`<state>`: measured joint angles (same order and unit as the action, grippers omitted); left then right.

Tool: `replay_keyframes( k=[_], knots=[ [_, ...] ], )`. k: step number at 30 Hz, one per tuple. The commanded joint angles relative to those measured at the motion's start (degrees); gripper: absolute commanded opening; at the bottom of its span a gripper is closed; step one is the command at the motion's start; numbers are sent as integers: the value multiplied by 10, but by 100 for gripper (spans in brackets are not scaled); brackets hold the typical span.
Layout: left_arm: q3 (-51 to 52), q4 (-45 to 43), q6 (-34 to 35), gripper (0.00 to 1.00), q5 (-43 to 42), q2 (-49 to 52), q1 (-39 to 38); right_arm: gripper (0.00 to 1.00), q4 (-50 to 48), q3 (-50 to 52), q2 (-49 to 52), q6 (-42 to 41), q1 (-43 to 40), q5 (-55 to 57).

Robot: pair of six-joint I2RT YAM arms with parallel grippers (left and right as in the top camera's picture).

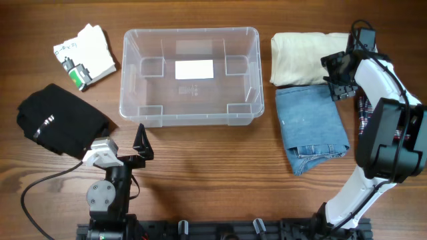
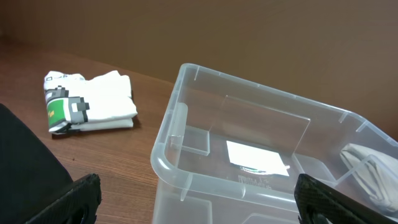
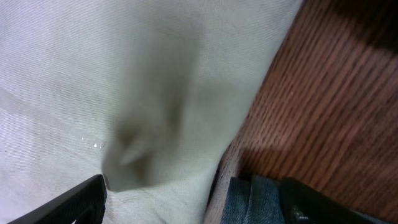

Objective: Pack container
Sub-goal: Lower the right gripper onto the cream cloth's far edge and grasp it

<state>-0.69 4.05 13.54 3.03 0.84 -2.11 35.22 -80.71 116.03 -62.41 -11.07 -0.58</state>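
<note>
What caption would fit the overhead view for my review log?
Empty clear container mid-table; left gripper open beside black garment, right gripper open over cream garment beside folded jeans.

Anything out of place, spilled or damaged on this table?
Nothing much stands out. The container sits upright and empty. The jeans lie slightly crooked beside the cream garment, their near end rumpled; nothing is spilled.

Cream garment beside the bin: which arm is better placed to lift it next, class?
Right. Its jaws stand open over the cream garment, near its edge. The left arm sits across the bin, beside the black garment.
</note>
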Motion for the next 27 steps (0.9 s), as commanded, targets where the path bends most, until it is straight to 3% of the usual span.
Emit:
replay_keyframes(
  k=[1, 9, 12, 16, 18, 24, 27],
  knots=[
    [3, -2, -14, 100, -6, -3, 4, 90, -11, 6, 14, -10, 0, -7],
    [3, -2, -14, 100, -6, -3, 4, 93, -34, 6, 34, 14, 0, -8],
    [3, -2, -14, 100, -6, -3, 4, 77, -40, 6, 34, 26, 0, -10],
    [3, -2, -14, 100, -6, -3, 4, 38, -42, 6, 34, 39, 0, -10],
    [3, -2, -14, 100, -6, -3, 4, 25, -45, 6, 34, 49, 0, -10],
    [3, -2, -14, 100, -6, -3, 4, 4, -52, 3, 28, 72, 0, -10],
    [3, -2, -14, 100, -6, -3, 4, 4, -63, 3, 12, 89, 0, -9]
  ],
)
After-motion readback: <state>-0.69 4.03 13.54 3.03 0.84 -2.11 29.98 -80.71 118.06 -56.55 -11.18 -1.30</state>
